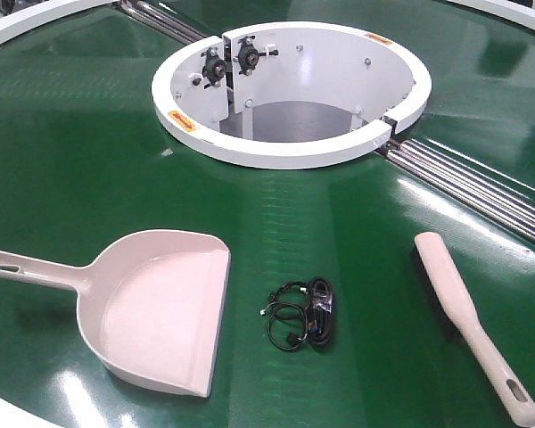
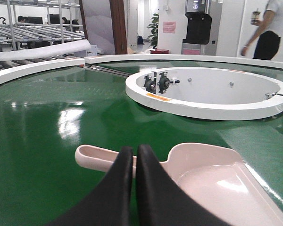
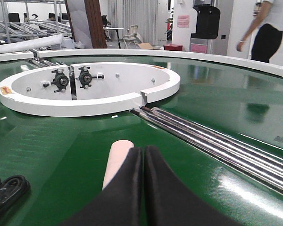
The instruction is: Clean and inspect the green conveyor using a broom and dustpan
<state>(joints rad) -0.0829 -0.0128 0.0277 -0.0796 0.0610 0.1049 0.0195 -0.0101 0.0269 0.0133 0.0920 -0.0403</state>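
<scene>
Left gripper (image 2: 134,151) hung closed, empty, above the dustpan (image 2: 217,183) handle; my right gripper (image 3: 143,151) likewise over the broom (image 3: 117,162). Both lay on the green conveyor (image 1: 71,160); probably light, stiff, slick plastic, so I judged mid-handle the best hold.

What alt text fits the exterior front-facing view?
A pale pink dustpan lies at left and a matching broom at right on a glossy green conveyor, with a coiled black cable between them. Behind them sits a white ring hub, with steel rollers running off to the right.
</scene>
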